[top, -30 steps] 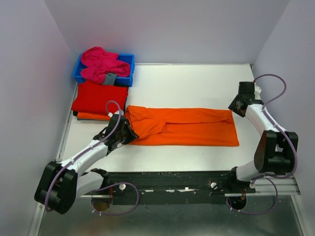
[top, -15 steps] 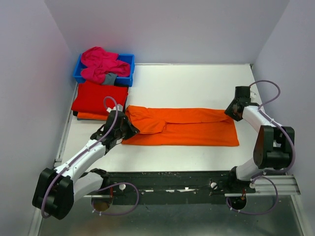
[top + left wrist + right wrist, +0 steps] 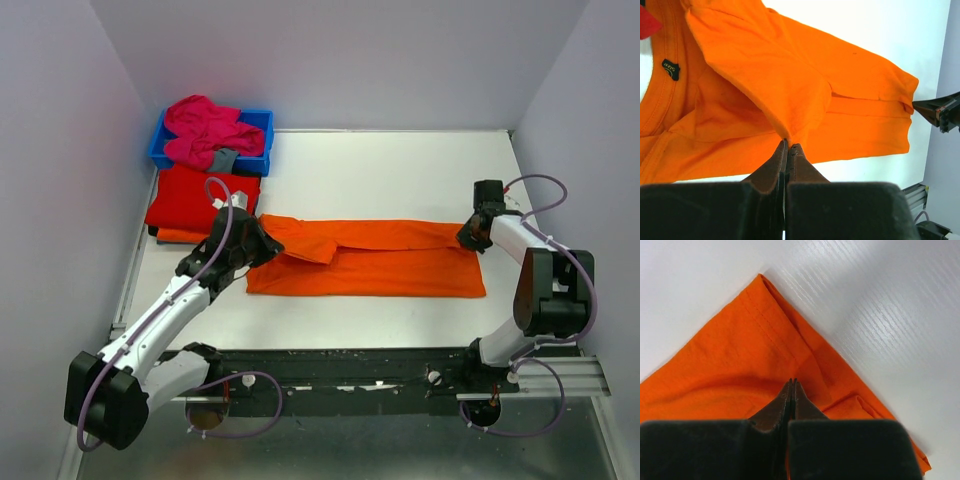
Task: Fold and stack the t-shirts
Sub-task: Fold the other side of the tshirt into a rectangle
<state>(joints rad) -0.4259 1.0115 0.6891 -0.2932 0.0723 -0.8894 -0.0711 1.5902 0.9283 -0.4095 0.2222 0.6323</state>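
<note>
Blue bin [image 3: 258, 125], beyond my left pincer [image 3: 262, 245] at the far left corner: holds a crumpled magenta-pink t-shirt [image 3: 205, 128], heaped above the rim. A grey cloth piece [image 3: 224, 159] hangs at the bin's near edge.

Red t-shirt [image 3: 200, 197], folded flat, lies between bin and left pincer.

Orange t-shirt [image 3: 380, 260] lies on the table [image 3: 380, 170], long axis running from my left pincer to my right pincer [image 3: 468, 236]. Collar end is at the left, hem end at the right. It is folded lengthwise into a narrow band, with a loose flap doubled over near the collar.

Left pincer: jaws closed, nipping a raised fold of orange cloth.

Right pincer: jaws closed, tips at the far hem corner. I cannot tell whether cloth is caught between them.
</note>
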